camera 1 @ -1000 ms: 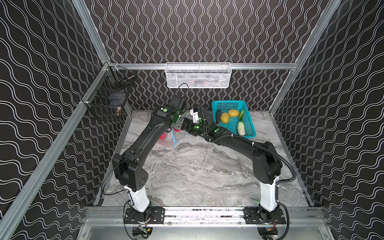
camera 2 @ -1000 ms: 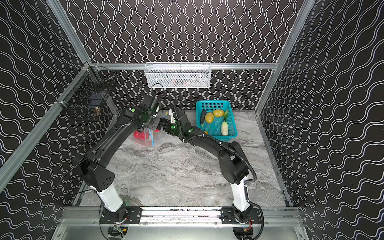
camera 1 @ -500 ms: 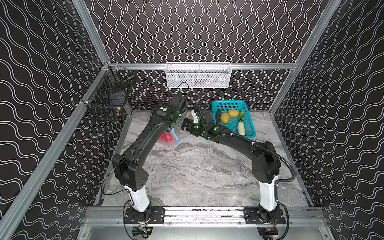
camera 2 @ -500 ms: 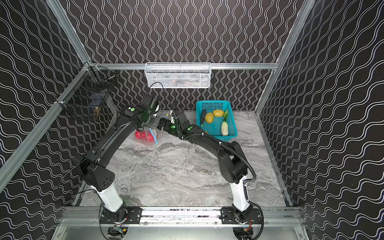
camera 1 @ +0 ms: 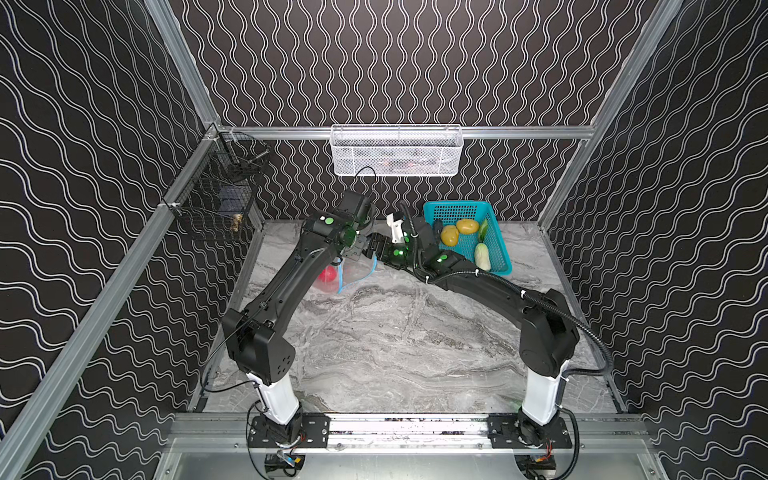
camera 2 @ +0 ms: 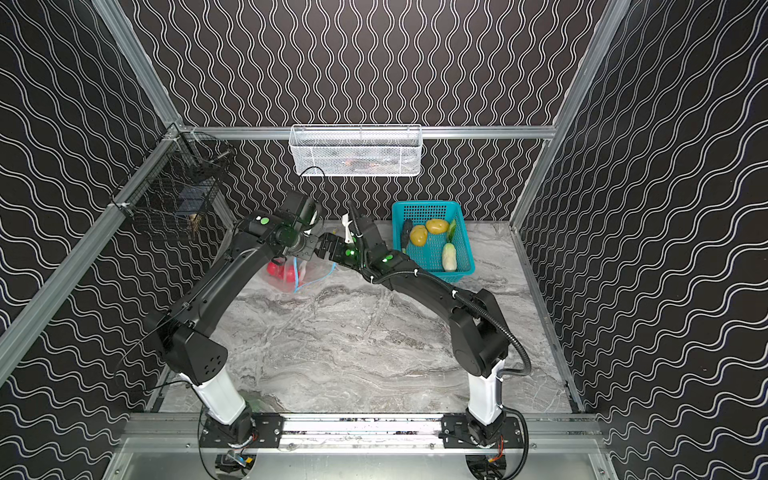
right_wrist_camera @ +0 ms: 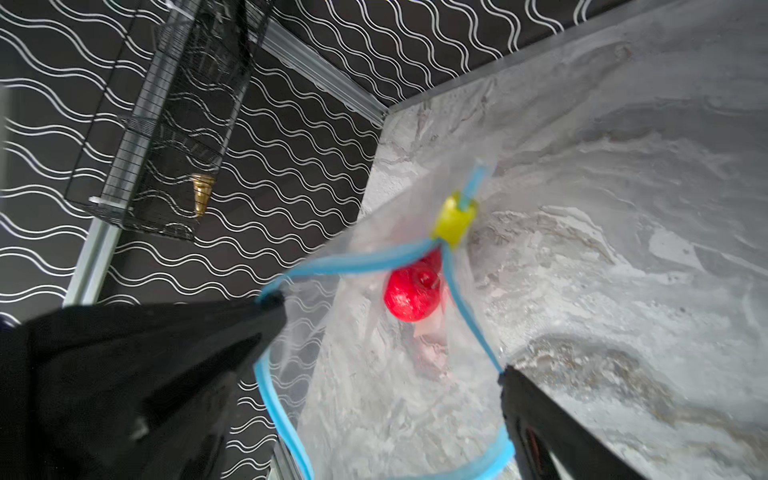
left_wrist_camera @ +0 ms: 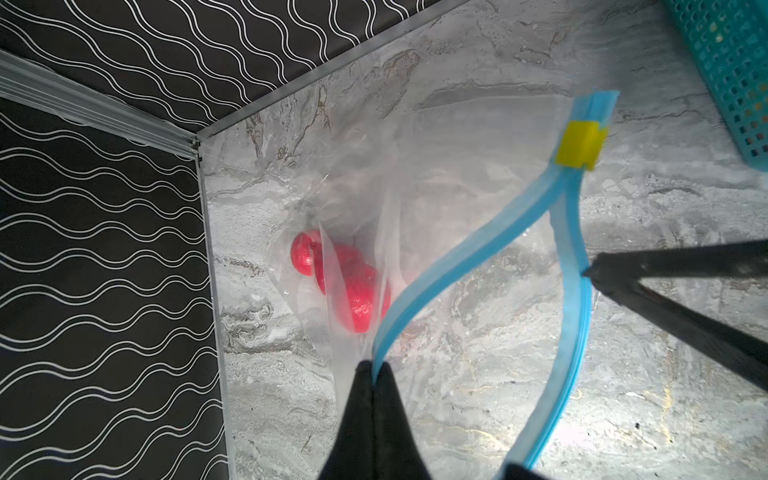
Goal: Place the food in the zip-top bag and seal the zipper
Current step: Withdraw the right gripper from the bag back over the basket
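Observation:
The zip-top bag [camera 1: 358, 270] [camera 2: 311, 272] lies at the back left of the table, mouth lifted, with red tomatoes [left_wrist_camera: 357, 291] [right_wrist_camera: 411, 295] inside. My left gripper [left_wrist_camera: 376, 368] [camera 1: 353, 249] is shut on one side of the blue zipper [left_wrist_camera: 469, 253] [right_wrist_camera: 345, 259]. My right gripper [right_wrist_camera: 386, 365] [camera 1: 372, 245] is open, and one fingertip [left_wrist_camera: 598, 272] touches the opposite strip of the mouth. The yellow slider [left_wrist_camera: 579, 143] [right_wrist_camera: 455, 220] sits at the far end. Two potatoes [camera 1: 449, 235], a radish [camera 1: 482, 255], a dark cucumber [camera 1: 437, 226] and a green vegetable [camera 1: 483, 230] lie in the teal basket [camera 1: 455, 205] [camera 2: 424, 203].
A white mesh basket [camera 1: 397, 151] hangs on the back wall and a black wire basket [camera 1: 224, 195] on the left wall. The bag lies close to the back-left wall corner [left_wrist_camera: 199, 143]. Both forearms reach toward each other above the marble table [camera 1: 395, 340].
The right gripper has shifted a little right, away from the left gripper at the bag's mouth. The bag and its tomatoes have moved slightly. Both grippers keep their states.

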Controlling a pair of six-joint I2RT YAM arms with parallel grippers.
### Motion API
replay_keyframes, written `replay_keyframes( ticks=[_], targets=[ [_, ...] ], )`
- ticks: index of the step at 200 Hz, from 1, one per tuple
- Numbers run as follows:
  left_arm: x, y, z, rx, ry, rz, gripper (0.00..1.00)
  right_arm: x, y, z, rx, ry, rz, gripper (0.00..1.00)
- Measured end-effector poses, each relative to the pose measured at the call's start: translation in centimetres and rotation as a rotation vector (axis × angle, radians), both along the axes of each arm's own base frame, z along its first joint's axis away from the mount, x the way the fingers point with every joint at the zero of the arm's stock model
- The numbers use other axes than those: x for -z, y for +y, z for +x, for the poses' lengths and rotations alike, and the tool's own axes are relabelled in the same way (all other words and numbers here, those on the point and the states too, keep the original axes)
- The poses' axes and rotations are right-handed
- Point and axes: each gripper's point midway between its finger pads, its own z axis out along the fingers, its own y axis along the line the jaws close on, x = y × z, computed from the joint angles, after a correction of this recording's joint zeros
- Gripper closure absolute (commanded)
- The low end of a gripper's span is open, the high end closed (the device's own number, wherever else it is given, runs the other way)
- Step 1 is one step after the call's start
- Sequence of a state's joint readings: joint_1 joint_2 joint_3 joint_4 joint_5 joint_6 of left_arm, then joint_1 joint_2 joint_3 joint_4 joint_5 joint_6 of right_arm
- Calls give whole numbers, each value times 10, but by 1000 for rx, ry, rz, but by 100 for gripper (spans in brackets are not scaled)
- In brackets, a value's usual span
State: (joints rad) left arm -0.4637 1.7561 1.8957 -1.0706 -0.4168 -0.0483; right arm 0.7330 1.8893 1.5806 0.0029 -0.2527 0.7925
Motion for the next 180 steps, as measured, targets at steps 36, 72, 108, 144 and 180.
replay_keyframes(
  ticks=[36,72,108,144,180],
  targets=[
    [4,2,-1,-5,1,10,100,-17,-12,-3,34,-28,1,1],
    [6,4,-3,-6,-1,14,100,-23,-21,-1,70,-26,-59,1],
    [5,4,-3,-5,-4,12,100,-40,-30,6,106,-34,-136,1],
    [9,4,-4,-5,2,15,100,-25,-52,5,164,10,-267,1],
    [8,9,-13,-3,-5,8,100,-35,-81,11,261,8,-368,1]
  ],
)
